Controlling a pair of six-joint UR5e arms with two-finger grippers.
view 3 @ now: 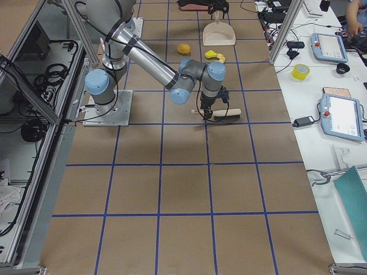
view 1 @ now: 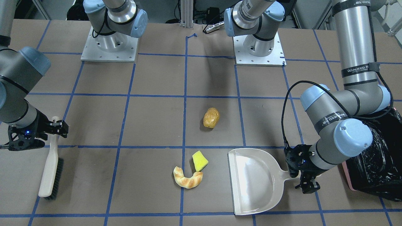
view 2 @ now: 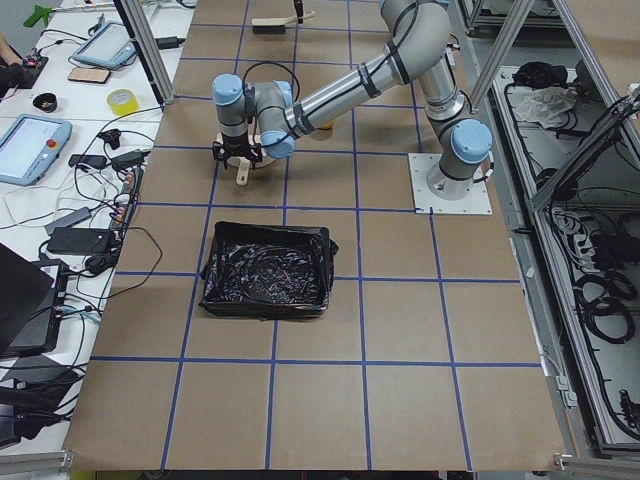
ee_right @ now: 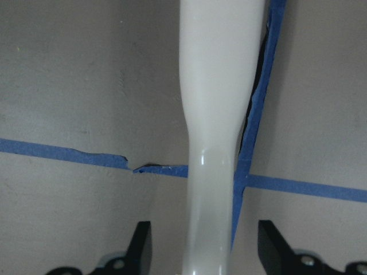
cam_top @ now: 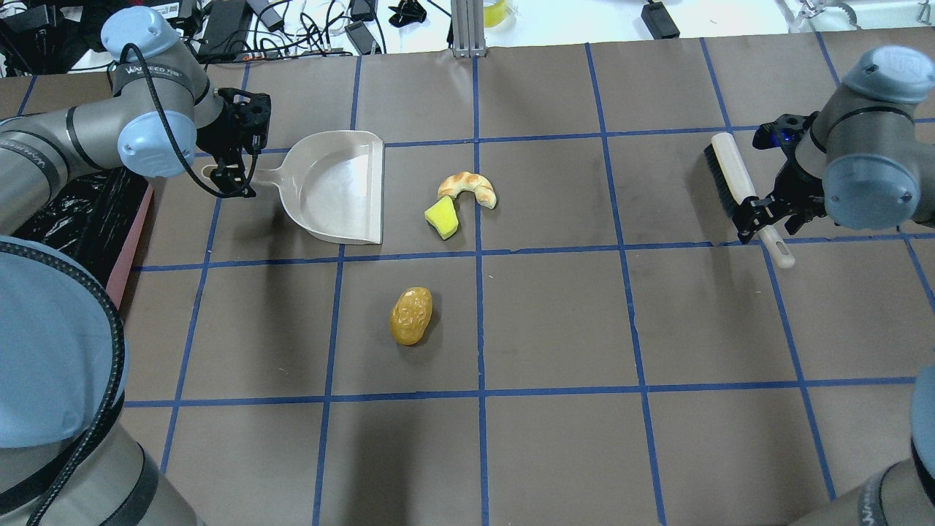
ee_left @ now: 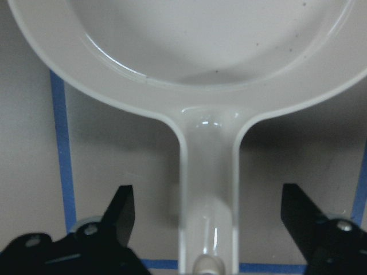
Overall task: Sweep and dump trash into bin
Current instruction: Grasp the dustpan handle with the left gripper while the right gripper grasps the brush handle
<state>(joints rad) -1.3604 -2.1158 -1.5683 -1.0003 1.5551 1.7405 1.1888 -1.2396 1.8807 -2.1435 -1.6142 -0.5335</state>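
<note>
Brown-paper tabletop (cam_top: 555,321), blue tape grid. pink rectangular bin lined with crinkly black plastic bag (view 1: 377,163) sits toward the robot's-left end, closer to the operator-side edge; all trash is outside it. cream-white plastic dustpan (cam_top: 340,190) lies flat near the bin, mouth facing the trash. left gripper (ee_left: 207,203) is over the dustpan handle, fingers spread either side with gaps showing, not gripping. yellow-green sponge wedge (cam_top: 442,219) and curved tan croissant-shaped pastry (cam_top: 467,188) sit just off the pan mouth, touching or nearly so. golden-brown potato-like lump (cam_top: 411,315) is apart from them, nearer the robot-side edge. cream-handled brush with dark bristles (cam_top: 730,172) lies toward the right end. right gripper (ee_right: 206,243) straddles its handle, fingers apart, clearance both sides.
</note>
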